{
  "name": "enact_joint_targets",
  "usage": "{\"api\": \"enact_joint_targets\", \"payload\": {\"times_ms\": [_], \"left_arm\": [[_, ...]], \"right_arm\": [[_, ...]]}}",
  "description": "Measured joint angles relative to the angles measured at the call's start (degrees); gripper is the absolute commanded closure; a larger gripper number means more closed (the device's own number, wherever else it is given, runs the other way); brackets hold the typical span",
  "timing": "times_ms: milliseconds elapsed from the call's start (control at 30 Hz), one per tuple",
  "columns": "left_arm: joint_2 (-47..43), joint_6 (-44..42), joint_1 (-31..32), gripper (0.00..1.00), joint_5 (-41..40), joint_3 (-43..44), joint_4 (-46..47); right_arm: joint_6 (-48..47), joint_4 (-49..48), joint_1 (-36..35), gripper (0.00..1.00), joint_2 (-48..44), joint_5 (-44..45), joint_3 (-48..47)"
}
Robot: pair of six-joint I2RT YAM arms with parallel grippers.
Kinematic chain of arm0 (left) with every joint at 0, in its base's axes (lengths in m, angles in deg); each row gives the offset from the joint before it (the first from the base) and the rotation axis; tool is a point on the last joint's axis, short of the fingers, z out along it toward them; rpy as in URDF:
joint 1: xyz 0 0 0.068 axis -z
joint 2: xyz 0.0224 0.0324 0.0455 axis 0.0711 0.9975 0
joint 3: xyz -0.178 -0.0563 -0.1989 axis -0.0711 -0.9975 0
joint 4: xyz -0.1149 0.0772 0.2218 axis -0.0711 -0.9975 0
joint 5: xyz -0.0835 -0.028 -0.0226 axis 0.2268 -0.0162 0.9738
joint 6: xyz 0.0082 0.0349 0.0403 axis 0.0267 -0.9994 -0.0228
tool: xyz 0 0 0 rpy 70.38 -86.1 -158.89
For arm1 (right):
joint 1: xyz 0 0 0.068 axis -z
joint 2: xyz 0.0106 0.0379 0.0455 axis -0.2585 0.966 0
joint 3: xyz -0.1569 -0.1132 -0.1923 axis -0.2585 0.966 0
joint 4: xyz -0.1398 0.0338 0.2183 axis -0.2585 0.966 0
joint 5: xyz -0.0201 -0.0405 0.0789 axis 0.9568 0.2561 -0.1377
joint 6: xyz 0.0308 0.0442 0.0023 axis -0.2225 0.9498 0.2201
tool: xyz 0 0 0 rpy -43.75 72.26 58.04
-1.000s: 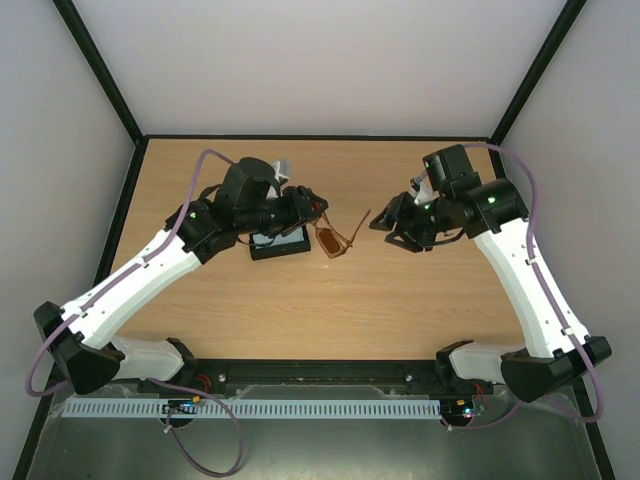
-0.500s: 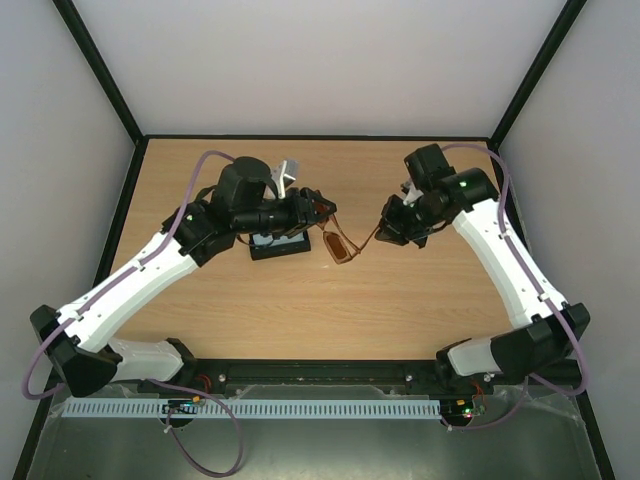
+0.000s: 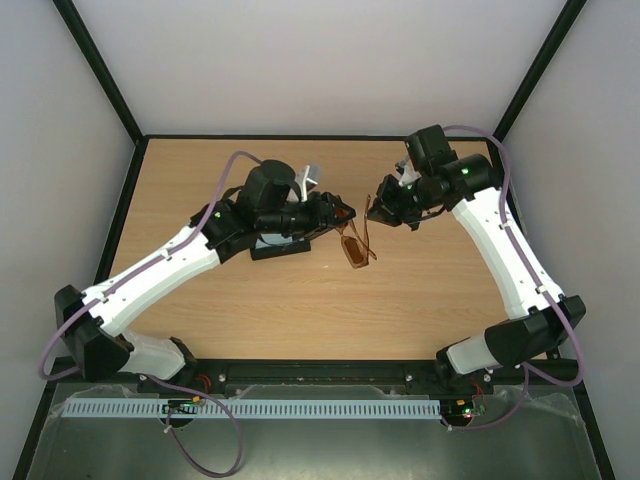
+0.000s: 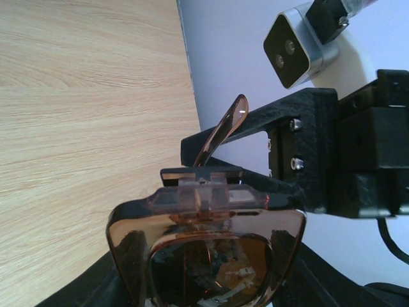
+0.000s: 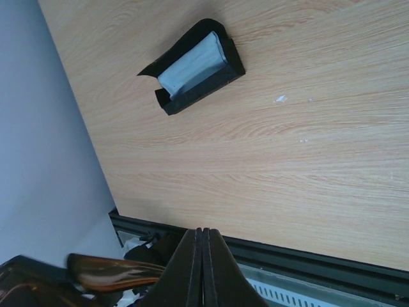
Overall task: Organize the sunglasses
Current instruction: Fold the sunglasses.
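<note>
My left gripper (image 3: 337, 212) is shut on the sunglasses (image 3: 355, 247) and holds them above the table. The amber lens and brown frame fill the bottom of the left wrist view (image 4: 214, 246), with one temple arm (image 4: 223, 128) sticking up. My right gripper (image 3: 378, 210) is shut with nothing between its fingers (image 5: 192, 262). It sits close to the right of the sunglasses, and a temple arm (image 5: 108, 272) lies just left of its fingertips. I cannot tell whether they touch.
The open black case (image 3: 281, 245) holds the light blue cloth (image 5: 190, 64) and lies on the wooden table (image 3: 420, 300), partly under my left arm. Black rails edge the table, with white walls beyond.
My left gripper has carried the sunglasses to the right. My right gripper has moved left and back, closing in on them. The hanging frame has swung lower and turned.
</note>
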Motion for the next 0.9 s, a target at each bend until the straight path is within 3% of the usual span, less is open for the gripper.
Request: {"api": "enact_joint_targets", "payload": {"times_ms": [667,900], "left_arm": [[5.51,3.37,0.68,0.58,4.11,-0.5,9.84],[4.7,4.55,-1.2,0.59,8.74,-4.24,16.41]], "right_arm": [[0.72,-2.49,-1.2,0.99,-1.81,-4.46,2.6],[-1.46,-1.29,3.04,0.95,-4.5,-8.0,4.15]]}}
